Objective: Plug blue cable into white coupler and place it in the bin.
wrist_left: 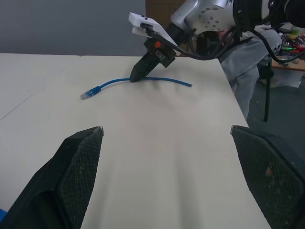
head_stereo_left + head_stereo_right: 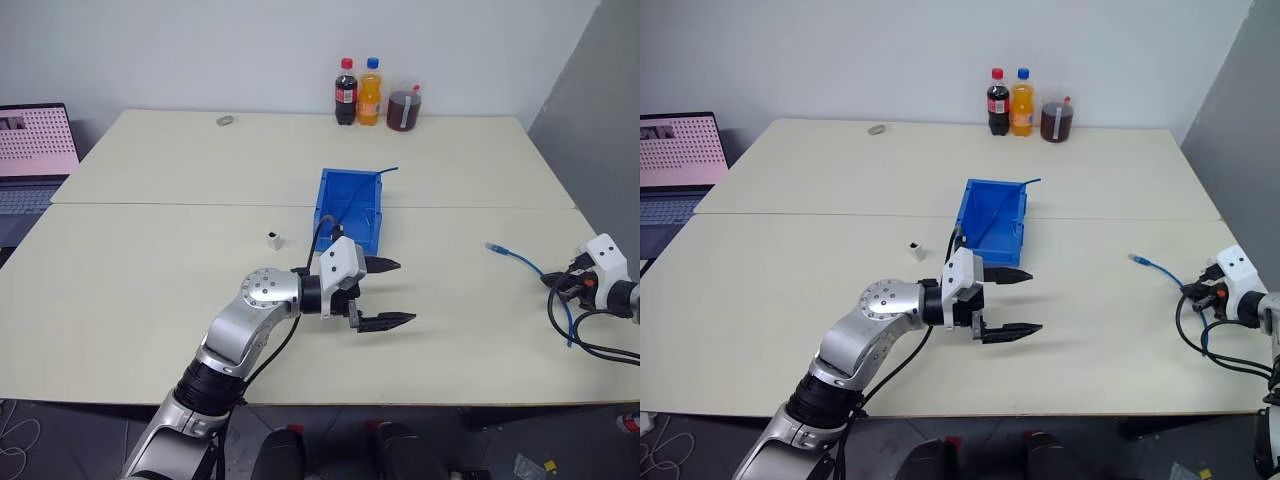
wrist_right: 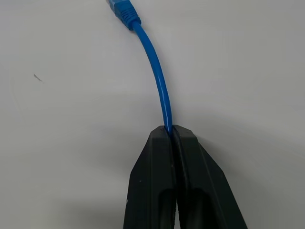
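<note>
1. Right gripper (image 3: pixel 170 131): jaws pressed together on the blue cable (image 3: pixel 159 81), pinching it partway along its length, low at the worktop (image 2: pixel 150 300) near its right edge.
2. The cable runs forward out of the jaws in a gentle curve; its plug end (image 3: pixel 123 10) lies free on the worktop, pointing away from the gripper. In the left wrist view the rest of the cable trails out past the other side of the jaws, flat on the surface.
3. Left gripper (image 2: pixel 385 293): jaws wide apart, nothing between them. It hangs over the middle of the worktop, pointing toward the robot's right, just in front of the bin's near end.
4. White coupler (image 2: pixel 274 239): sits alone on the worktop, to the left of the bin and beyond the left arm. Not touched by either gripper, well apart from the cable.
5. Bin (image 2: pixel 330 195): blue, open-top, at the centre of the worktop, long axis running away from the robot. A second, darker blue cable (image 2: pixel 372 177) sticks out over its far right corner and slants down into it.
6. Cable and coupler not joined; they sit on opposite sides of the bin.
7. Far edge of the worktop: cola bottle (image 2: pixel 346 92), orange soda bottle (image 2: pixel 370 92), a jar of dark liquid (image 2: pixel 404 109); a small round thing (image 2: pixel 225 121) further left.
8. Laptop (image 2: pixel 35 150) with screen lit, off the worktop's left side.
</note>
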You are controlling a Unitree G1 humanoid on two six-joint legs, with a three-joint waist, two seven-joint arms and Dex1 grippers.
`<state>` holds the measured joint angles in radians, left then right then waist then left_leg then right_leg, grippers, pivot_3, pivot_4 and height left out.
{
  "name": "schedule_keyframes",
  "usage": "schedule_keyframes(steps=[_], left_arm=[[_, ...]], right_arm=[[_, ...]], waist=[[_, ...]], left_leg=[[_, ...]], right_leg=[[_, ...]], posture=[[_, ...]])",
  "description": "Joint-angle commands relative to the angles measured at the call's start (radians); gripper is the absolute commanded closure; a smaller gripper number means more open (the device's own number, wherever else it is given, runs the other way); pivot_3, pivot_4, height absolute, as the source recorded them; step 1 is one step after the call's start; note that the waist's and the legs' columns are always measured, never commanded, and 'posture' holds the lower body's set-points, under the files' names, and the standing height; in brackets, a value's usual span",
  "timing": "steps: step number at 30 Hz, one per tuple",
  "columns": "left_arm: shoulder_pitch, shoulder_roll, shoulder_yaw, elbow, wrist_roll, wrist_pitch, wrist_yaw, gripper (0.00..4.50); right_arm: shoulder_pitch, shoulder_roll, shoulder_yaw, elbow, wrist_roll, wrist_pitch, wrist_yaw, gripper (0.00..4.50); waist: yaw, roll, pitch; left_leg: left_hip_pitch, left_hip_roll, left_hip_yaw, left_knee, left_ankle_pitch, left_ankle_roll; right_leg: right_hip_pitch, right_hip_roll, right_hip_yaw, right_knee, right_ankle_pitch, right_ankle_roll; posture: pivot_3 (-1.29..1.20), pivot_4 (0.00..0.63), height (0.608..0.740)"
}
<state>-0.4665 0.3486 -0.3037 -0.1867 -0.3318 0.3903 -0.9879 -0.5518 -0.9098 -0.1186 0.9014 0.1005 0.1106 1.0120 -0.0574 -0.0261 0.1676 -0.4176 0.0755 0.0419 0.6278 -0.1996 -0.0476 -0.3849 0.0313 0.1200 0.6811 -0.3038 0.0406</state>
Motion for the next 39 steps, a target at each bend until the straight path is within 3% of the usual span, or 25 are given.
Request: schedule_keyframes(steps=[1, 9, 14, 23, 39], left_arm=[[0.034, 0.041, 0.049, -0.09, -0.038, 0.032, 0.008, 0.0], [0.179, 0.144, 0.199, -0.245, -0.1, 0.101, 0.094, 0.0], [0.264, 0.216, 0.277, -0.332, -0.143, 0.148, 0.11, 0.0], [0.39, 0.3, 0.353, -0.35, -0.165, 0.136, 0.103, 0.0], [0.487, 0.373, 0.335, -0.224, -0.067, -0.017, 0.041, 0.0]], right_arm=[[0.068, -0.081, -0.024, -0.237, 0.032, -0.036, 0.094, 4.45], [0.308, -0.102, -0.032, -0.875, 0.152, 0.131, 0.163, 4.45], [0.286, 0.011, 0.133, -1.078, 0.127, 0.171, 0.125, 4.45], [0.073, 0.206, 0.398, -0.909, -0.037, 0.05, 0.121, 4.45], [-0.023, 0.335, 0.472, -0.779, -0.123, -0.017, 0.095, 4.45]], waist=[[0.001, 0.002, 0.0], [-0.002, 0.005, 0.0], [-0.001, 0.003, 0.0], [0.003, 0.001, 0.001], [0.003, 0.0, 0.002]], left_leg=[[0.0, 0.0, 0.0, 0.0, 0.0, 0.0], [0.0, 0.001, -0.006, 0.0, 0.0, 0.0], [0.001, 0.001, -0.006, 0.001, 0.0, 0.0], [0.0, 0.002, -0.004, 0.001, 0.0, 0.0], [-0.002, 0.003, -0.004, 0.0, 0.0, 0.0]], right_leg=[[0.0, 0.0, 0.0, 0.0, 0.0, 0.0], [0.001, 0.001, -0.003, 0.001, -0.002, 0.002], [0.001, 0.001, -0.003, 0.001, 0.0, 0.005], [-0.001, 0.001, -0.003, 0.001, 0.0, 0.004], [-0.003, 0.001, -0.005, 0.002, -0.001, -0.002]], posture=[[0.0, 0.15, 0.74], [0.0, 0.15, 0.74], [0.0, 0.15, 0.74], [0.0, 0.15, 0.74], [0.0, 0.15, 0.74]])
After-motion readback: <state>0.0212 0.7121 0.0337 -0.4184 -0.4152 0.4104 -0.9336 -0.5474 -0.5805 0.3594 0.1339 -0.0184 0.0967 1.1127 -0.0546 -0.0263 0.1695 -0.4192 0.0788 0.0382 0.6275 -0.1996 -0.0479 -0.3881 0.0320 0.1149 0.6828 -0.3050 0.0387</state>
